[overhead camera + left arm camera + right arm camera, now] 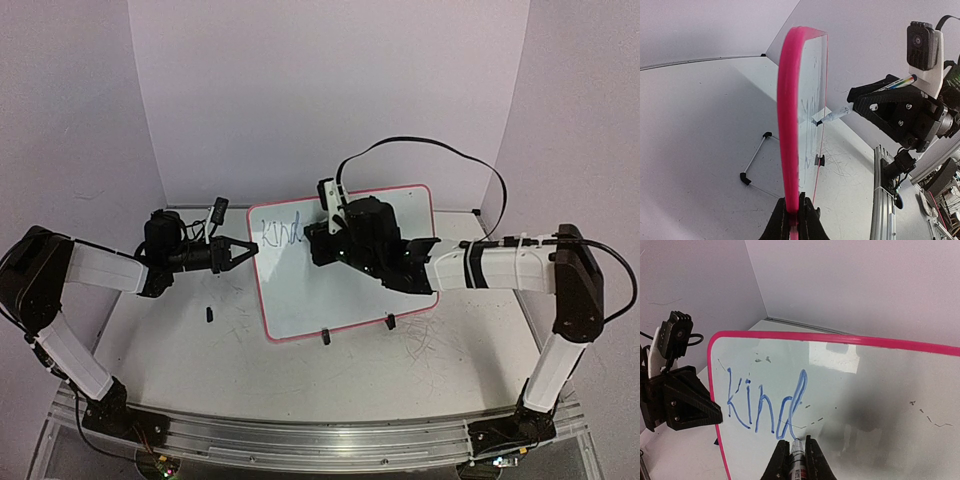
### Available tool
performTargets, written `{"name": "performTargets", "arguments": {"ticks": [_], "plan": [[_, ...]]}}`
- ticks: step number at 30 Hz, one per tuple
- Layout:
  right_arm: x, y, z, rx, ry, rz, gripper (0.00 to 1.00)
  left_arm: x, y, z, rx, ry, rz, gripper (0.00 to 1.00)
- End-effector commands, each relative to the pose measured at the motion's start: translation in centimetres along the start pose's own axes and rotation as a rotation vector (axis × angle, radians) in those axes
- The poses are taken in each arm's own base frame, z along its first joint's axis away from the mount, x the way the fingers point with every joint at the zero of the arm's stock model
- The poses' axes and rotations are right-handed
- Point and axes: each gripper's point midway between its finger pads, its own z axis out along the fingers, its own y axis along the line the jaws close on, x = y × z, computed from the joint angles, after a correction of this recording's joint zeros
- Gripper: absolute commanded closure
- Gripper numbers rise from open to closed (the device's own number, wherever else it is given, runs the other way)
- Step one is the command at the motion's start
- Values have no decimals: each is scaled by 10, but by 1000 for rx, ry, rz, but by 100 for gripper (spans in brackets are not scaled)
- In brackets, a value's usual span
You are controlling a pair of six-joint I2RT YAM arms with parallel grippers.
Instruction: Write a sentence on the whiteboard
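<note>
While left claw [794,202] pinches whiteboard [350,290] at its pink edge | right claw [796,444] pinches marker [798,462] | board likely light, stiff, slick: hold frame.

I'm looking into a plain three-sided booth. A pale, faintly lilac back wall [330,90] meets a left wall [60,110] and a right wall [590,110] of the same matte finish, and the corners show as soft vertical seams. The white tabletop [180,370] spreads between them, with thin grey scratches [425,340] on its right half. An aluminium rail [320,440] runs along its near edge. The light is even and soft, with only weak shadows
</note>
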Motion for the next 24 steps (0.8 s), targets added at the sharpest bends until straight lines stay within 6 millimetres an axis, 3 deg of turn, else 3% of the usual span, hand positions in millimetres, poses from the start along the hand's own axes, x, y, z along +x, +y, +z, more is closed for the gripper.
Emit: {"name": "performTargets", "arguments": {"ticks": [1,5,16,24], "plan": [[-24,-5,-14,5,-32,1,100,-14,-20,5,75,-9,102,100],[-49,7,-26,-62,-83,13,100,-15,-20,5,76,-11,102,100],[-63,2,-9,-38,-118,-21,100,-15,-21,5,77,-10,103,100],[-59,0,-1,-24,-111,-24,100,-15,-20,5,73,-9,102,100]]}}
